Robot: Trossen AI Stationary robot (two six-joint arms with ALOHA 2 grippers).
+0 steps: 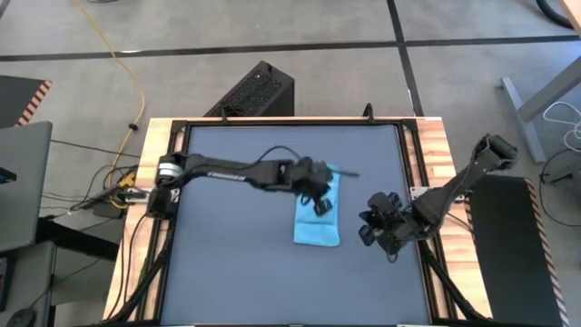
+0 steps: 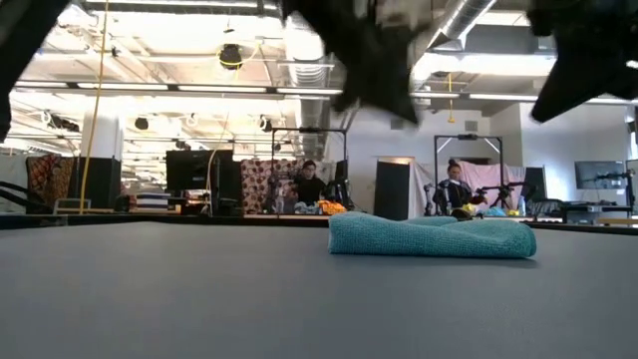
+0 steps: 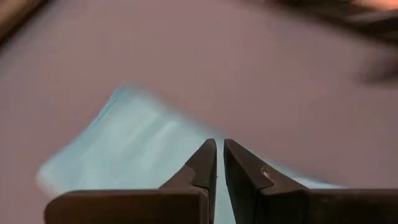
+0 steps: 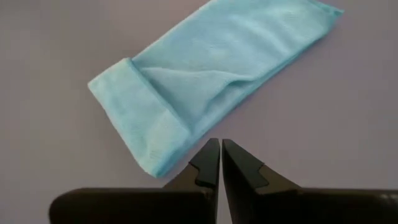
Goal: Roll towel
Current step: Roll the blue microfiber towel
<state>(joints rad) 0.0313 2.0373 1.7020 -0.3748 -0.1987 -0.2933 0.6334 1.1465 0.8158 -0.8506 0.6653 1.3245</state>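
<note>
The sky-blue towel lies on the dark tabletop right of centre as a long folded strip, flat in several layers. The short end nearer my right gripper is turned over onto the strip in a narrow band. My left gripper hangs above the towel's far half, shut and clear of the cloth. My right gripper is raised to the right of the towel's near end, shut with nothing between its fingers.
The wooden table frame borders the dark top. A black box stands beyond the far edge and a laptop to the left of the table. Bare tabletop lies left of and in front of the towel. People sit in the room behind.
</note>
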